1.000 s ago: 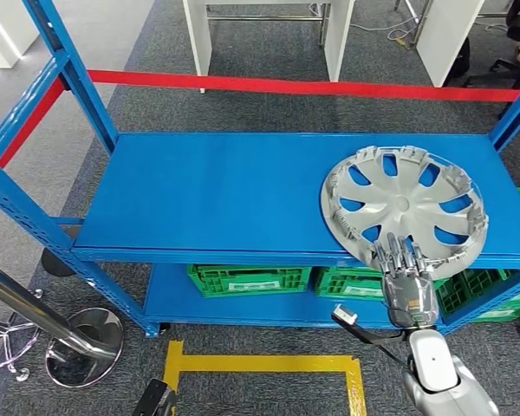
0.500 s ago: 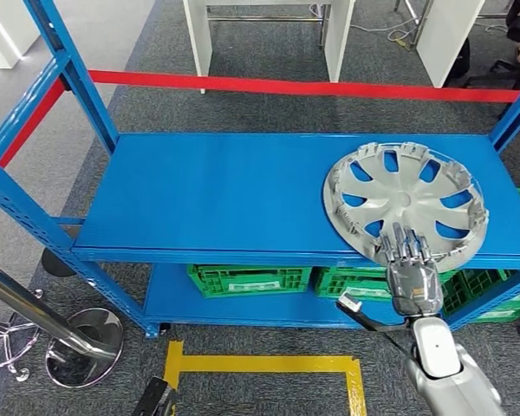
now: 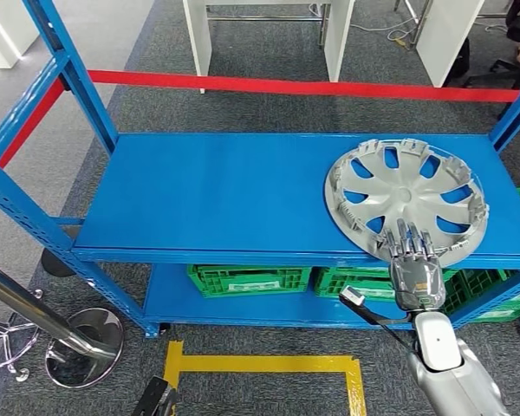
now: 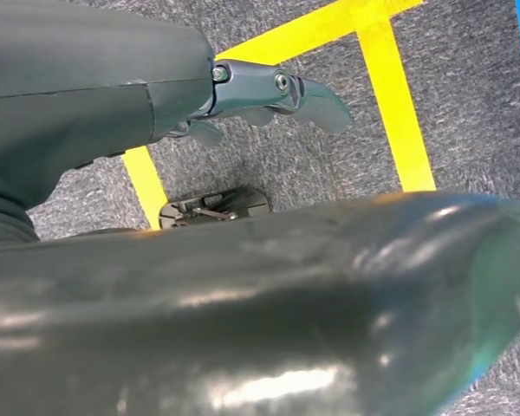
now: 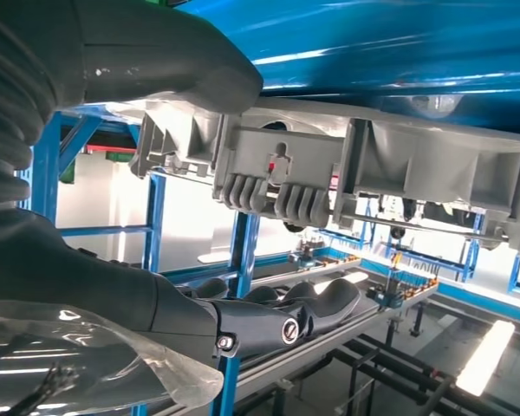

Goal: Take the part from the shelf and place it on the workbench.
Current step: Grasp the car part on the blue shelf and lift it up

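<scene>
A silver hubcap (image 3: 406,201) lies flat at the right end of the blue shelf's top board (image 3: 231,191), its near rim jutting over the front edge. My right hand (image 3: 412,260) reaches up at that rim, with fingers (image 3: 407,238) laid over the rim's top. In the right wrist view the hubcap's ribbed rim (image 5: 277,173) runs between the thick thumb (image 5: 172,61) and the darker fingers (image 5: 290,316), and a gap shows between those fingers and the rim. My left hand (image 4: 270,91) hangs low over the carpet, fingers stretched out and holding nothing.
Green crates (image 3: 248,279) stand on the lower shelf board. Blue uprights (image 3: 81,82) frame the left end. Yellow floor tape (image 3: 263,364) marks a box in front of the shelf. A chrome stool base (image 3: 81,347) sits at the lower left, and white table legs (image 3: 198,35) stand behind red tape.
My right hand has shifted a little to the right along the hubcap's near rim. The hubcap has slid slightly right and back on the shelf.
</scene>
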Tool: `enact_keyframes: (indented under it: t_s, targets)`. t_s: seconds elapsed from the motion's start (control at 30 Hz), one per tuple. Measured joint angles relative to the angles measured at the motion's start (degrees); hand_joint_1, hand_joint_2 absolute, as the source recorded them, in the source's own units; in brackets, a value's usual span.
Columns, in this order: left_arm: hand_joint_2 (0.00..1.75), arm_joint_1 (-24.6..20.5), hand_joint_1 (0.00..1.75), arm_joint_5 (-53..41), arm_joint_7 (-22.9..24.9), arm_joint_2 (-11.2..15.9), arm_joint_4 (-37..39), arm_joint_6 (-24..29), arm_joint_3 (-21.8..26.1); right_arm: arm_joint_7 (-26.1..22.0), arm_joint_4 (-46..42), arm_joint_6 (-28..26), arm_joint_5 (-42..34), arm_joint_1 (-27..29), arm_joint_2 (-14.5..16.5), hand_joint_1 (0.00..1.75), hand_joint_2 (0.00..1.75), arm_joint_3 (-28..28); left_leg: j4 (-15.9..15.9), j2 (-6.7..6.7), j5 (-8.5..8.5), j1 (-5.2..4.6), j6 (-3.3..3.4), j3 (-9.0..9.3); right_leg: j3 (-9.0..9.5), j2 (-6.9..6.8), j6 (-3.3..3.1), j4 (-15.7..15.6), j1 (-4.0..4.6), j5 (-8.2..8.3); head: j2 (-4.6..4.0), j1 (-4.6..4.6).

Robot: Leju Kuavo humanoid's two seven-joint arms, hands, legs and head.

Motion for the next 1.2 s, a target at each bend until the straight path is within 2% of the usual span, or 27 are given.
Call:
enact_keyframes:
  t_s: [1.2]
  targets:
    - [0.00,-0.02,0.00,-0.10,0.11,0.00,-0.02,-0.90,0.00,-1.46,5.30,0.00,-0.18,-1.61,0.45,0.00,1.75,-1.40,0.01,0.00,0.00,0.00,0.00,0.00,0.00,0.00,0.00,0.00,0.00,0.00,0.00,0.01]
